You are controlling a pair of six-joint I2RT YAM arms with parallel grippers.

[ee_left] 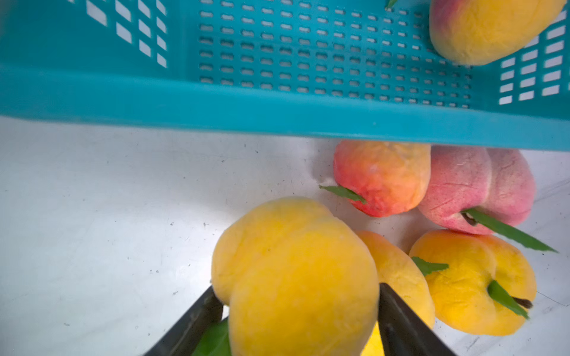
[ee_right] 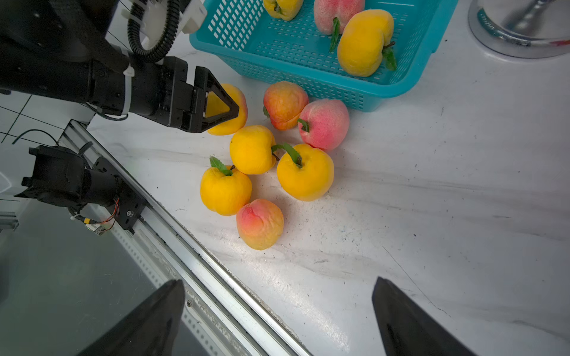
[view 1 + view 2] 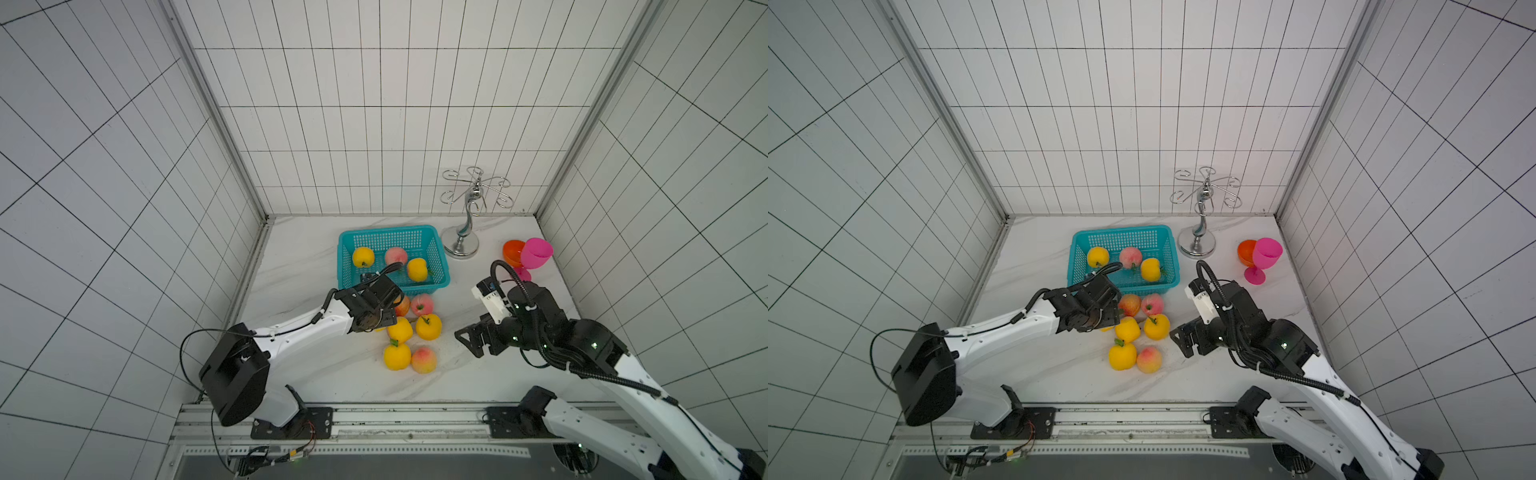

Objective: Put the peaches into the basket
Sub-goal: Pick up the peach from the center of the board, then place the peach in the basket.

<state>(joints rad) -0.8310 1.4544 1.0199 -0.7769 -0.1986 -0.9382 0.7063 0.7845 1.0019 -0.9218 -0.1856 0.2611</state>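
The turquoise basket stands at the back of the marble table and holds three peaches: yellow, pink and yellow. Several more peaches lie in a cluster just in front of it, among them a pink one and a yellow one. My left gripper is shut on a yellow peach at the cluster's left edge, close to the basket's near rim. My right gripper hangs open and empty to the right of the cluster, above the table's front.
A chrome cup rack stands right of the basket. An orange goblet and a pink goblet stand by the right wall. Tiled walls close in three sides. A metal rail runs along the front edge.
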